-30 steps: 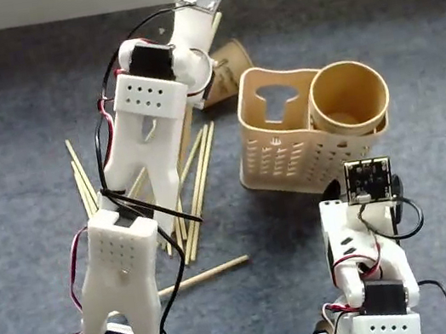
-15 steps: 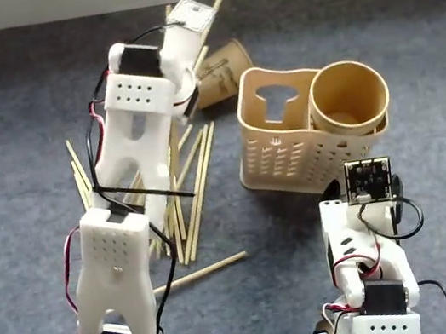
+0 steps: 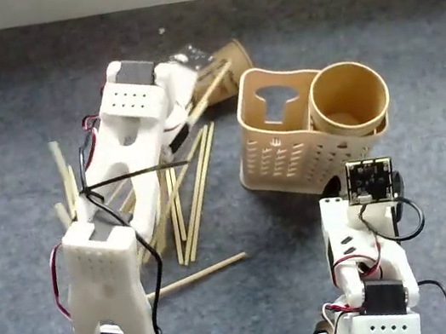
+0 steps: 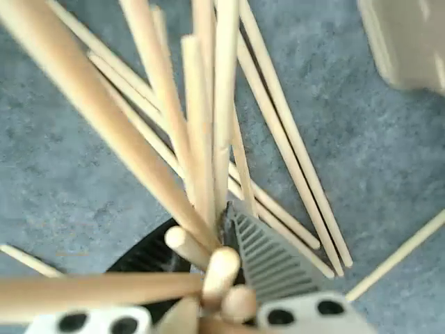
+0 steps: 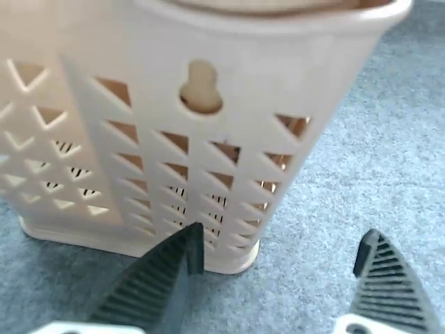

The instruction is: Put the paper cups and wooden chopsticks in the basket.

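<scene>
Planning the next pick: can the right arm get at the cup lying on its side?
Probably not: the basket stands between the right gripper and that cup, and the left gripper, holding chopsticks, hangs beside it.

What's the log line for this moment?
left claw: shut on chopsticks | right claw: open, facing basket | paper cup in basket | other cup lying on carpet

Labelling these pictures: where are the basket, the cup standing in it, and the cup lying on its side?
basket (image 3: 278,161), high view, slotted front wall.
cup in the basket (image 3: 347,95), high view, inner wall.
tipped cup (image 3: 233,54), high view, its side.
</scene>
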Robot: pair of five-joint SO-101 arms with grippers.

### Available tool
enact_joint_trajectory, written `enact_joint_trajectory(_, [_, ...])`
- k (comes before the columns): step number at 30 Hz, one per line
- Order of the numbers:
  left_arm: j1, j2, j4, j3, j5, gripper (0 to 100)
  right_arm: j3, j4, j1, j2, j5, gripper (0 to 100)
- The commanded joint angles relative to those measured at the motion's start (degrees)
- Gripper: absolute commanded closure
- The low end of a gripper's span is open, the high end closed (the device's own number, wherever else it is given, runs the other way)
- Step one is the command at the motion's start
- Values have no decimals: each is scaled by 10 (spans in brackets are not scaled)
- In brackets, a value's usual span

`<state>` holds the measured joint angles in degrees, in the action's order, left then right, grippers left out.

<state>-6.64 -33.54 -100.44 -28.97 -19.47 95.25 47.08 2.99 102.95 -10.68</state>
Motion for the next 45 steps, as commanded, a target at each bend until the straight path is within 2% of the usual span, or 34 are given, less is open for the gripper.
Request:
enact_joint_trajectory(1, [20, 37, -8, 69, -33, 994, 43, -21, -1, 3, 2, 663])
enact_joint_trajectory(3, [20, 40, -5, 87, -40, 993, 43, -21, -1, 3, 2, 663])
enact_joint_trajectory(8, [20, 39, 59, 100, -41, 990, 43, -21, -1, 3, 2, 663])
enact_joint_trajectory(14, [20, 40, 65, 96, -41, 864, 43, -20, 0, 2, 2, 663])
enact_joint_trajectory(18, [16, 45, 65, 88, -42, 821, 43, -20, 0, 2, 2, 663])
enact_joint_trajectory(22, [18, 45, 61, 14, -40, 818, 43, -20, 0, 2, 2, 663])
enact_joint_trajectory(29, [23, 46, -9, -183, -37, 818, 43, -20, 0, 2, 2, 663])
enact_joint_trajectory(34, [64, 64, -11, -221, -37, 814, 43, -20, 0, 2, 2, 663])
enact_joint_trajectory(36, [83, 98, -11, -196, -41, 807, 43, -19, 0, 2, 2, 663])
enact_joint_trajectory(38, [92, 148, -12, -131, -77, 780, 43, -19, 0, 2, 2, 663])
enact_joint_trajectory(44, [88, 349, -4, 212, -172, 742, 43, -19, -1, 2, 2, 663])
enact_joint_trajectory(45, [89, 378, 28, 276, -185, 733, 43, -19, -1, 2, 2, 663])
